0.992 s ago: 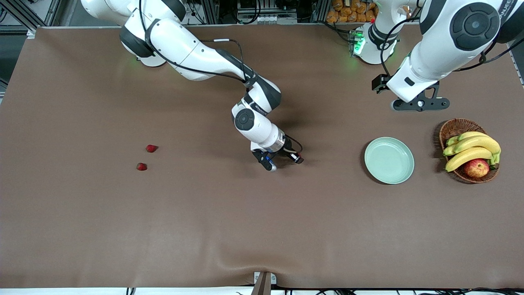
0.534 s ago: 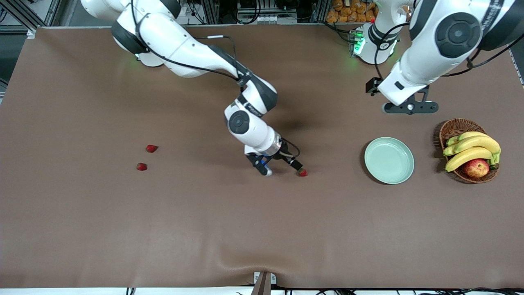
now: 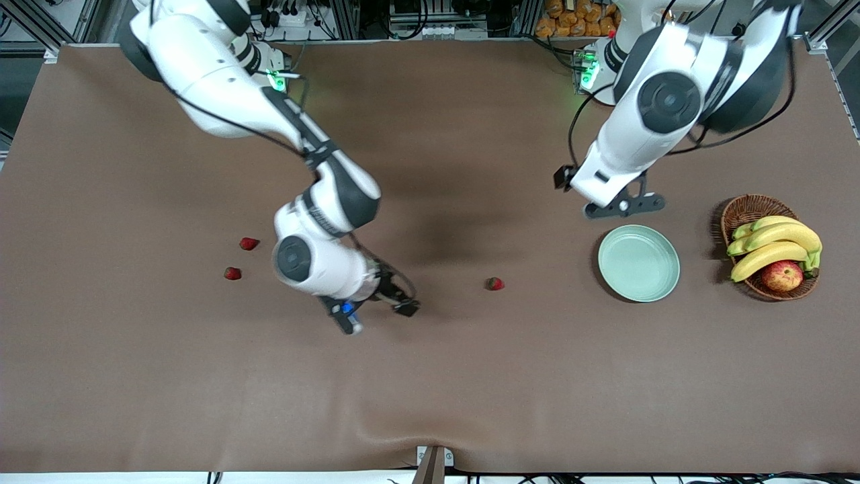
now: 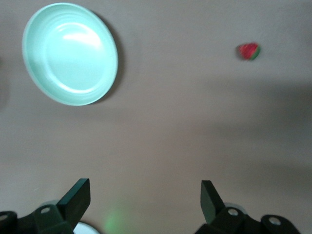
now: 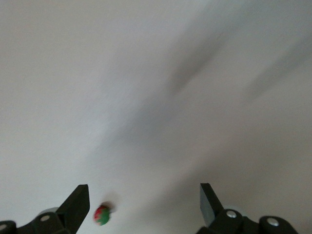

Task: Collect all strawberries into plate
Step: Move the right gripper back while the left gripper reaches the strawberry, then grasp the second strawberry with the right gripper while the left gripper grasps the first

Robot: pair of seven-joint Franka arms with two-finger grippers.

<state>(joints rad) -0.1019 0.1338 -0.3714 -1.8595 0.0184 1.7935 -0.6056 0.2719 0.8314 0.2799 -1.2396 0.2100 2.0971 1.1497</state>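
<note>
Strawberries lie on the brown counter (image 3: 430,376) in two places. One strawberry (image 3: 494,284) sits alone near the middle of the counter, between the right tool (image 3: 379,317) and the plate (image 3: 638,263), and touches neither of them. The two other strawberries (image 3: 249,243) lie close together, toward the right arm's end of the counter, well apart from the single one; one of the pair (image 3: 232,273) is a little nearer to the front camera than its neighbour. No berry is in the plate.

The plate is pale green and rests flat on the counter toward the left arm's end. Just beside it, closer to that end, stands a wicker basket (image 3: 746,210) with bananas (image 3: 776,242) and an apple (image 3: 782,275) inside.

The right tool is released, its fingers spread wide, and it holds nothing. It hangs low over bare counter between the pair of strawberries and the single one. In the right wrist view a strawberry (image 5: 101,214) shows close to one finger (image 5: 77,204), apart from it.

The left tool (image 3: 621,207) is also released and empty. It hangs over the counter next to the plate's edge that faces the arms' bases. The left wrist view shows the plate (image 4: 69,53) and the single strawberry (image 4: 248,50) below its spread fingers (image 4: 75,199).
</note>
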